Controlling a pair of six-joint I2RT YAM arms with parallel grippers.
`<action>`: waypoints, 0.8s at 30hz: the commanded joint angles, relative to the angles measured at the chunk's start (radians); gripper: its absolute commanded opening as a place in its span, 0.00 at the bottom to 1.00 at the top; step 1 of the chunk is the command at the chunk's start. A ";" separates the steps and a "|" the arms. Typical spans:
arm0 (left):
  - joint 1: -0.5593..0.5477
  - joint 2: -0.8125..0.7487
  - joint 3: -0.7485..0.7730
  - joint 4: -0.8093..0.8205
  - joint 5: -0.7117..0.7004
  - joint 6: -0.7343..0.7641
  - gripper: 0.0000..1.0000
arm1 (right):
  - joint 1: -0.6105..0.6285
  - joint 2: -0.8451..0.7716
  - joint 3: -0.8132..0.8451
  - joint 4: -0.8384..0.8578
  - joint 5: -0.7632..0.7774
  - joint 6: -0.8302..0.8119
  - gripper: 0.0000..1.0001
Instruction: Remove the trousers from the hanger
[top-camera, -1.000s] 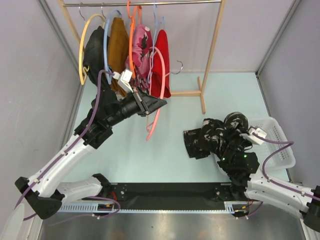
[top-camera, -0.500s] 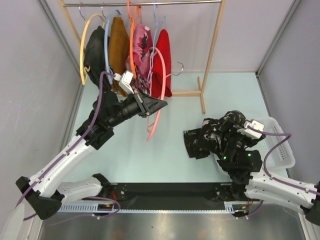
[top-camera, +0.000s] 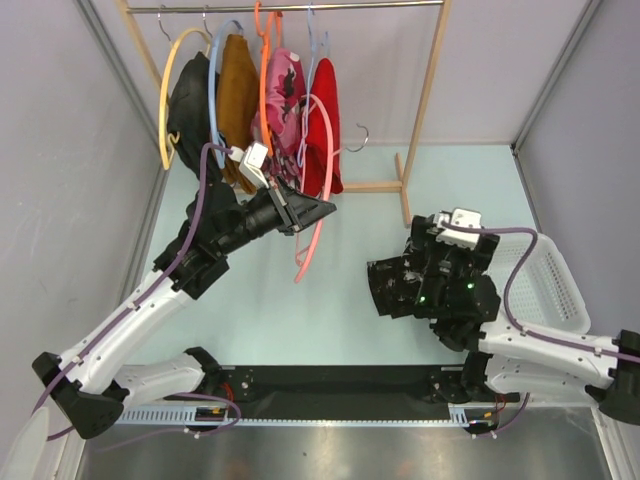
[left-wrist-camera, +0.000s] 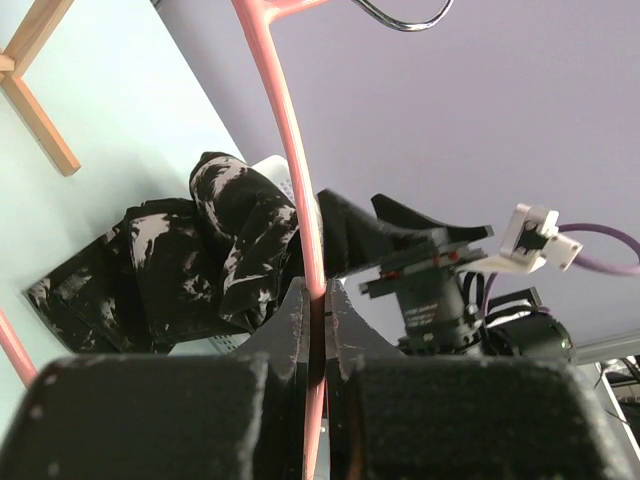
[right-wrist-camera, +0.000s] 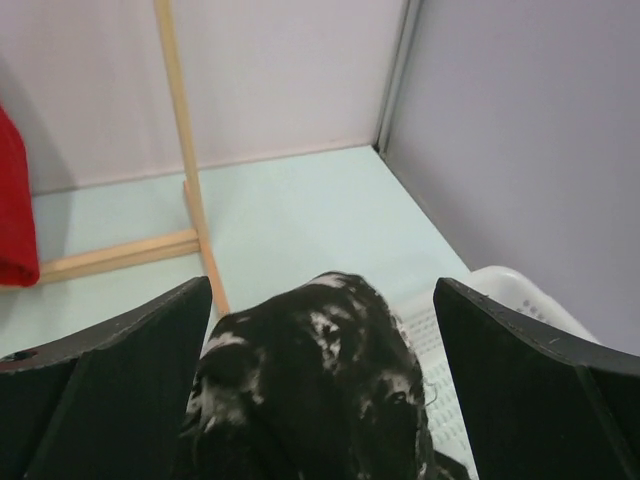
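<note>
My left gripper (top-camera: 303, 209) (left-wrist-camera: 317, 292) is shut on the thin rod of a bare pink hanger (top-camera: 318, 190) (left-wrist-camera: 288, 150), held out in front of the rack. The black trousers with white splotches (top-camera: 393, 287) (left-wrist-camera: 190, 250) (right-wrist-camera: 310, 380) lie in a heap on the table against the basket's left rim. My right gripper (top-camera: 428, 250) (right-wrist-camera: 322, 288) hangs just above that heap, its jaws wide open and apart from the cloth. The red trousers (top-camera: 322, 130) (right-wrist-camera: 12, 200) hang on the rack behind the pink hanger.
A wooden rack (top-camera: 425, 90) (right-wrist-camera: 185, 150) spans the back and carries a dark garment (top-camera: 188, 100), a mustard-brown one (top-camera: 237, 90) and a pink floral one (top-camera: 285, 95). A white basket (top-camera: 560, 290) (right-wrist-camera: 520, 300) stands at the right wall.
My right gripper opened, let go of the black trousers and lifted away toward the rack. The heap stays by the basket. The left arm and pink hanger have not moved.
</note>
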 joint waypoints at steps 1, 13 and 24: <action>-0.005 -0.011 0.009 0.034 0.004 -0.002 0.00 | -0.030 -0.076 0.108 -0.295 -0.158 0.308 1.00; -0.005 -0.031 0.074 -0.051 -0.078 0.113 0.00 | -0.680 0.347 0.739 -1.459 -1.213 1.099 1.00; -0.005 -0.104 0.111 -0.132 -0.224 0.244 0.00 | -0.454 0.494 0.793 -1.803 -1.086 1.103 0.90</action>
